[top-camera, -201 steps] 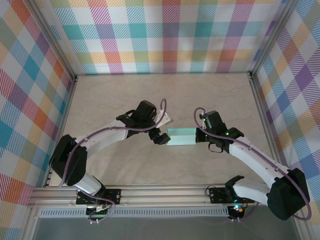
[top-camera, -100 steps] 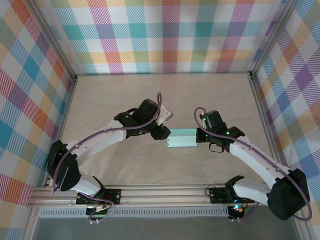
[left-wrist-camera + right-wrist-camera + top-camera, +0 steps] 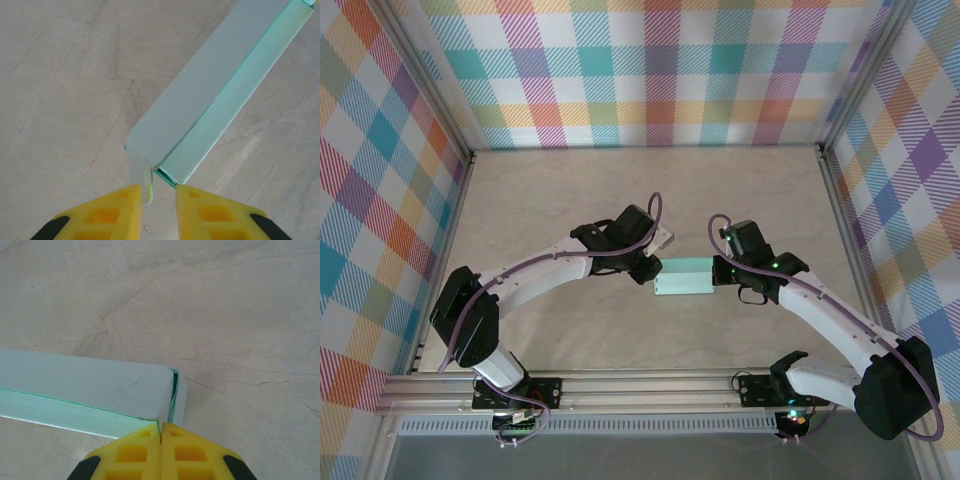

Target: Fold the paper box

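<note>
Box [image 3: 682, 277], light crushable card, I'd hold by its ends: right gripper [image 3: 160, 428] clenched on one, left gripper [image 3: 157, 191] closing astride the other.

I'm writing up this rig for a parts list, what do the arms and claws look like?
The left arm and right arm have white shells, black joints and a looping purple cable each. The left claw and right claw have bright yellow fingers with recessed pockets and black outer patches. Small green lights glow on the right arm.
</note>
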Available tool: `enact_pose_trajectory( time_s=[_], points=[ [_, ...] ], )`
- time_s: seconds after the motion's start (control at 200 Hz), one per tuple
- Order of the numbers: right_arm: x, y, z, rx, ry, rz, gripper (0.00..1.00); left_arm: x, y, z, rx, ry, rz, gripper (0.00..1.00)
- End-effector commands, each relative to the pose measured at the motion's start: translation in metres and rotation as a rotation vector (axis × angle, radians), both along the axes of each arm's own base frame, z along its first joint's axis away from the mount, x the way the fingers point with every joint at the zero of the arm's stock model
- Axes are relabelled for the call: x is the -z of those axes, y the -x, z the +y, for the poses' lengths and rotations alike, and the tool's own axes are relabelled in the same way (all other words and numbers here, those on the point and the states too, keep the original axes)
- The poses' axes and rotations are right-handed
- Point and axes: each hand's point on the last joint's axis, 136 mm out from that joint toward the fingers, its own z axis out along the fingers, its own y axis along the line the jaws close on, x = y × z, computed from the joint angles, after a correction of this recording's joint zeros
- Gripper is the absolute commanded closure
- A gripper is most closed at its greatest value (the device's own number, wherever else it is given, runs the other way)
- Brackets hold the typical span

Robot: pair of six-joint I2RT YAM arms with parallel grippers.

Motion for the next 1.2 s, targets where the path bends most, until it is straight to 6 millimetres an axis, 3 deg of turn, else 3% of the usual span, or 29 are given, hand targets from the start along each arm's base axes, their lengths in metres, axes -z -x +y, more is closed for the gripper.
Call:
enact_pose_trajectory(
  time_s=[0.0, 0.19, 0.485, 0.755, 1.0, 1.195],
  points=[
    [-0.010, 0.001, 0.005, -0.009, -0.031, -0.014, 1.00, -0.006, -0.002, -0.005, 0.002, -0.001, -0.015, 0.77],
    [-0.010, 0.002, 0.006, -0.011, -0.035, -0.013, 1.00, -0.003, -0.003, -0.005, -0.003, -0.010, -0.018, 0.82],
    [-0.011, 0.002, 0.007, -0.015, -0.042, -0.011, 1.00, -0.005, -0.005, -0.005, -0.018, -0.006, -0.018, 1.00],
    [-0.012, 0.002, 0.008, -0.017, -0.050, -0.014, 1.00, -0.001, -0.010, -0.004, -0.067, -0.009, -0.028, 1.00],
    [-0.013, 0.002, 0.009, -0.017, -0.056, -0.019, 1.00, 0.004, -0.012, -0.004, -0.073, -0.022, -0.023, 0.89],
    [-0.013, 0.002, 0.010, -0.018, -0.058, -0.016, 1.00, 0.006, -0.012, -0.006, -0.063, -0.021, -0.015, 0.88]
  ],
)
